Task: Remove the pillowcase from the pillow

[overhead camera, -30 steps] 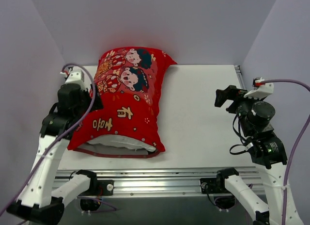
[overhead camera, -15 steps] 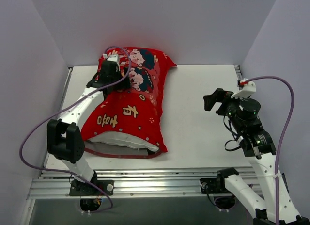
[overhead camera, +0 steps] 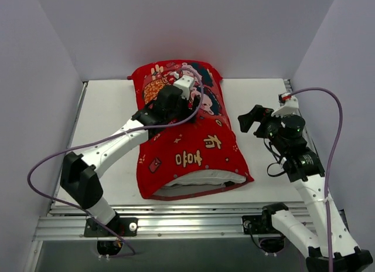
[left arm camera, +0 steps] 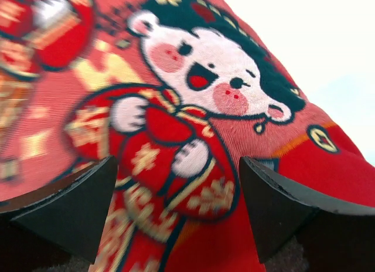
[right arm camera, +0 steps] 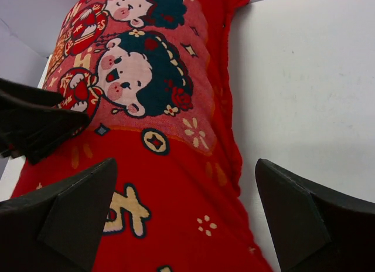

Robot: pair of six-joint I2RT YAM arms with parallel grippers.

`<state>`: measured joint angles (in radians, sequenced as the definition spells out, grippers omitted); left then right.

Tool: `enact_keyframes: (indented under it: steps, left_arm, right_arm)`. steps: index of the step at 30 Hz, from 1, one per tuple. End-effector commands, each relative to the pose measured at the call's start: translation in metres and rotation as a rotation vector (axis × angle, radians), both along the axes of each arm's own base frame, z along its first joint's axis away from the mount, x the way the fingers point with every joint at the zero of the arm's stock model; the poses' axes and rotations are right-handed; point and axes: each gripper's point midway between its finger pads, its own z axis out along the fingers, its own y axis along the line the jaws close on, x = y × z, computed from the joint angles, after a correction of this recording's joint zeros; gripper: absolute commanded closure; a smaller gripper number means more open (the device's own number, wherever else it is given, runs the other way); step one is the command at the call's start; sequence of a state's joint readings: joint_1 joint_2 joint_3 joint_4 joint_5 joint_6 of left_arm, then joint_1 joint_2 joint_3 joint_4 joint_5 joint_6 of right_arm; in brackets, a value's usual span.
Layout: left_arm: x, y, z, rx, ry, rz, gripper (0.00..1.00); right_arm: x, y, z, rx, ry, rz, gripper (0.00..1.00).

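Over the twelve o'clock end of the bright red printed fabric pillowcase [overhead camera: 193, 152]: left gripper [left arm camera: 177, 184] agape, empty; right gripper [right arm camera: 184, 184] the same at three. Could pinch the plump white pillow [overhead camera: 202, 178] inside, dragging both.

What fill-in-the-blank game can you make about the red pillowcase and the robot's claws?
1. The pillowcase is bright ____.
2. The pillow peeking out of its open near end is ____.
3. Printed on the pillowcase are ____ cartoon children.
4. The left claw and the right claw both have their jaws ____.

Missing words: red, white, two, open.
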<state>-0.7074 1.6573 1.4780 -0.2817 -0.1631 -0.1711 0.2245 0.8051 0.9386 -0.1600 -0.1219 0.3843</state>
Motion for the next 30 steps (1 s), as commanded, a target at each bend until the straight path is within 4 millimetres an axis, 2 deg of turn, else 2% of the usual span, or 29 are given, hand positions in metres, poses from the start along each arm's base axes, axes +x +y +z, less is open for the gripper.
enact_keyframes:
  steps: [1,3,4,5,6,7,8,9,11,12,13,14,15,17,20,23,24,26,27,28,29,30]
  left_arm:
    - [-0.018,0.046,0.081,-0.130,-0.115,0.166,0.06]
    - [-0.029,0.063,0.084,-0.170,-0.088,0.246,0.06]
    - [-0.040,0.080,0.092,-0.182,-0.090,0.288,0.06]
    - [-0.049,0.085,0.080,-0.204,-0.050,0.318,0.06]
    - [-0.062,0.096,0.085,-0.231,-0.045,0.330,0.06]
    - [-0.069,0.102,0.079,-0.233,-0.030,0.339,0.06]
    - [-0.077,0.107,0.058,-0.233,0.015,0.361,0.06]
    - [-0.090,0.117,0.056,-0.243,0.029,0.370,0.06]
    - [-0.103,0.122,0.041,-0.257,0.075,0.378,0.06]
    - [-0.114,0.128,0.024,-0.241,0.108,0.379,0.06]
    - [-0.119,0.131,0.014,-0.237,0.129,0.385,0.06]
    - [-0.123,0.131,0.006,-0.252,0.154,0.390,0.06]
    - [-0.127,0.133,-0.011,-0.242,0.182,0.400,0.06]
    - [-0.128,0.132,-0.031,-0.250,0.214,0.420,0.06]
    - [-0.118,0.129,-0.043,-0.258,0.218,0.436,0.06]
    - [-0.089,0.134,-0.058,-0.240,0.223,0.485,0.06]
    - [-0.067,0.141,-0.066,-0.242,0.226,0.523,0.06]
    - [-0.040,0.135,-0.059,-0.290,0.238,0.477,0.06]
    - [-0.018,0.142,-0.071,-0.285,0.262,0.508,0.06]
    - [0.008,0.133,-0.060,-0.298,0.242,0.482,0.06]
    - [0.016,0.132,-0.038,-0.319,0.202,0.462,0.06]
    - [0.033,0.126,-0.044,-0.305,0.206,0.453,0.06]
  right_arm:
    - [0.011,0.013,0.002,0.044,-0.009,0.036,0.00]
    - [0.017,0.018,-0.007,0.052,0.019,0.044,0.00]
    - [0.018,0.020,-0.011,0.061,0.033,0.050,0.00]
    - [0.022,0.023,-0.017,0.063,0.051,0.057,0.00]
    - [0.023,0.027,-0.020,0.069,0.064,0.069,0.00]
    - [0.024,0.029,-0.024,0.069,0.078,0.075,0.00]
    - [0.027,0.036,-0.030,0.068,0.094,0.092,0.00]
    - [0.027,0.039,-0.034,0.069,0.103,0.100,0.00]
    - [0.028,0.051,-0.043,0.076,0.121,0.128,0.00]
    - [0.028,0.056,-0.046,0.077,0.126,0.140,0.00]
    - [0.027,0.060,-0.058,0.072,0.157,0.147,0.00]
    - [0.031,0.066,-0.054,0.084,0.132,0.157,0.00]
    - [0.028,0.077,-0.058,0.081,0.141,0.181,0.01]
    - [0.024,0.093,-0.072,0.083,0.166,0.209,0.02]
    - [0.019,0.112,-0.091,0.090,0.206,0.245,0.07]
    - [0.005,0.139,-0.107,0.080,0.241,0.314,0.13]
    - [0.001,0.145,-0.113,0.077,0.254,0.318,0.14]
    - [-0.013,0.167,-0.117,0.074,0.259,0.370,0.15]
    - [-0.016,0.172,-0.119,0.079,0.262,0.373,0.15]
    - [-0.022,0.183,-0.120,0.082,0.260,0.399,0.15]
    - [-0.024,0.189,-0.120,0.084,0.261,0.409,0.15]
    - [-0.025,0.193,-0.120,0.086,0.261,0.415,0.15]
